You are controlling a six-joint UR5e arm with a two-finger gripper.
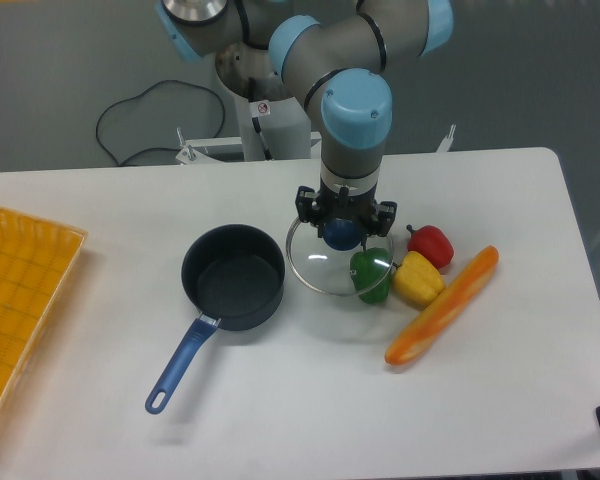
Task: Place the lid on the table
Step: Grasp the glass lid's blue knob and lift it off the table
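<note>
The round clear glass lid (315,262) with a thin metal rim hangs well above the white table (280,400), right of the saucepan. Its right edge overlaps the green pepper (372,276) in the view. My gripper (342,232) points straight down and is shut on the lid's dark blue ball knob (342,235). The lid's rim does not touch the tabletop.
A dark blue saucepan (233,276) with a blue handle stands open left of the lid. A red pepper (431,244), a yellow pepper (418,278) and a long orange baguette-like piece (443,305) lie to the right. A yellow-orange tray (20,300) sits at the left edge.
</note>
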